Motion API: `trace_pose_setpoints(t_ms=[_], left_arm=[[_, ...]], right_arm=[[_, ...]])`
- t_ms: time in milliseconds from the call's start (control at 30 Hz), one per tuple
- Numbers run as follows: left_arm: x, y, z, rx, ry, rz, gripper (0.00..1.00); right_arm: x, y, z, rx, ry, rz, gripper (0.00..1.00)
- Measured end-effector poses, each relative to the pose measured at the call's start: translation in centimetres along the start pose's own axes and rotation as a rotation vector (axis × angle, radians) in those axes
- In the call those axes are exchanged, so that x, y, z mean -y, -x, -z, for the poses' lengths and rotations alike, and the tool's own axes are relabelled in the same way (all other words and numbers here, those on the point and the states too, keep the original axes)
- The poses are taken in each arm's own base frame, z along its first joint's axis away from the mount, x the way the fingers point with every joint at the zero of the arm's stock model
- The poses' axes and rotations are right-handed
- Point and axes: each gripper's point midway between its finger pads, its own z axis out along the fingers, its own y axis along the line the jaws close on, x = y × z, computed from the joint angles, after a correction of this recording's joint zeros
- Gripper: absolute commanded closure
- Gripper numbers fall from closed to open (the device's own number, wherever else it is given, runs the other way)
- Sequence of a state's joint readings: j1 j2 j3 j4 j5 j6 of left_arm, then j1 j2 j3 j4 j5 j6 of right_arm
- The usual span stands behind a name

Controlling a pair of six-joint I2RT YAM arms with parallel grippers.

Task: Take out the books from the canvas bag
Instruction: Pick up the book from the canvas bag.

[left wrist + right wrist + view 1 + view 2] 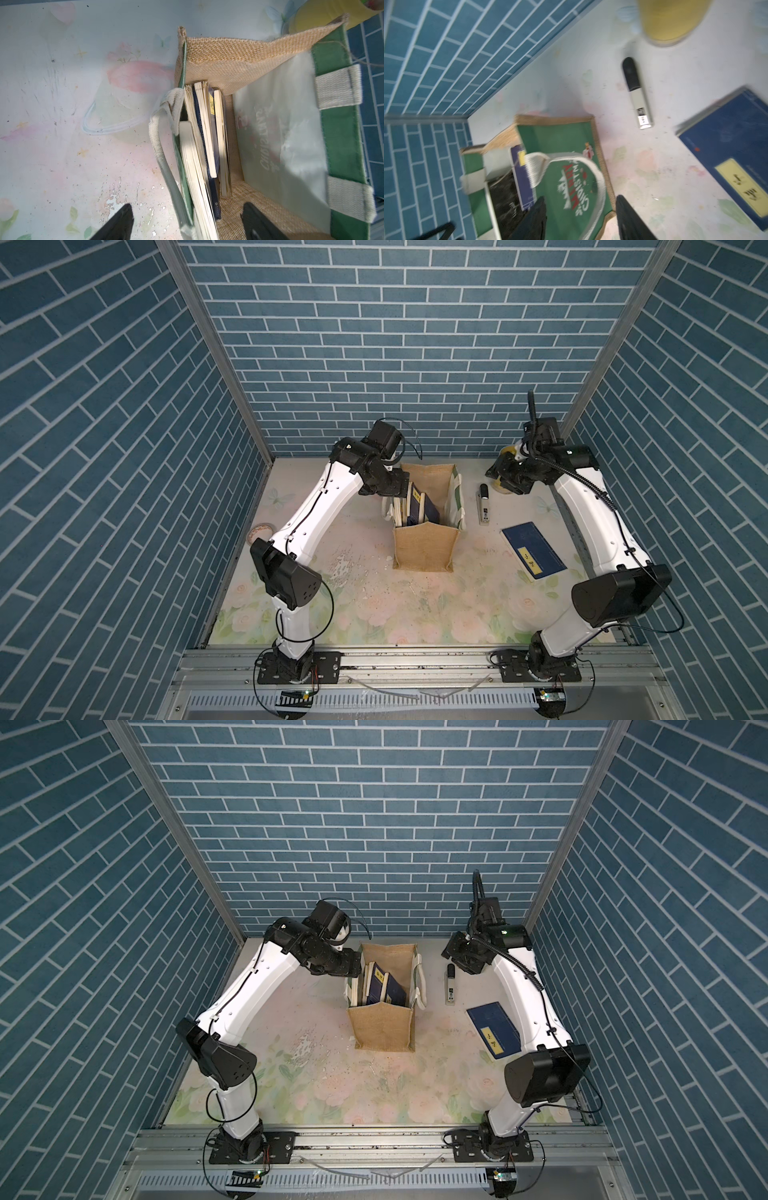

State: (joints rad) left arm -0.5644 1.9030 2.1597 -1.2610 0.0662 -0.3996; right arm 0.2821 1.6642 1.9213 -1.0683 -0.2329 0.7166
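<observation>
Left claw (188,205) gapes empty above the books (199,128); right claw (580,197) stands parted, empty.

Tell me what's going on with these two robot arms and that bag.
A two-armed robot is taking books out of a canvas bag standing mid-table. One dark blue book already lies flat on the table, on the robot's right side. Several more books stand upright inside the bag. The left gripper is open at the bag's rim, just above those books. The right gripper is open and empty, off to the bag's right near a stapler.
</observation>
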Motion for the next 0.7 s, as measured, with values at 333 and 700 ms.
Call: trace_pose_setpoints(t_ms=[333,700], left_arm=[[0.8,-1.8,-3.0,-0.080,-0.063,0.098,0.25],[0.6,-4.0,-3.5,-0.127,-0.089,0.131,0.31]], right_arm=[[-8.0,-4.0,-1.8,-0.124,0.117,0.162,0.47],[-8.5,-8.8,-7.6,-0.288,0.050,0.208,0.50]])
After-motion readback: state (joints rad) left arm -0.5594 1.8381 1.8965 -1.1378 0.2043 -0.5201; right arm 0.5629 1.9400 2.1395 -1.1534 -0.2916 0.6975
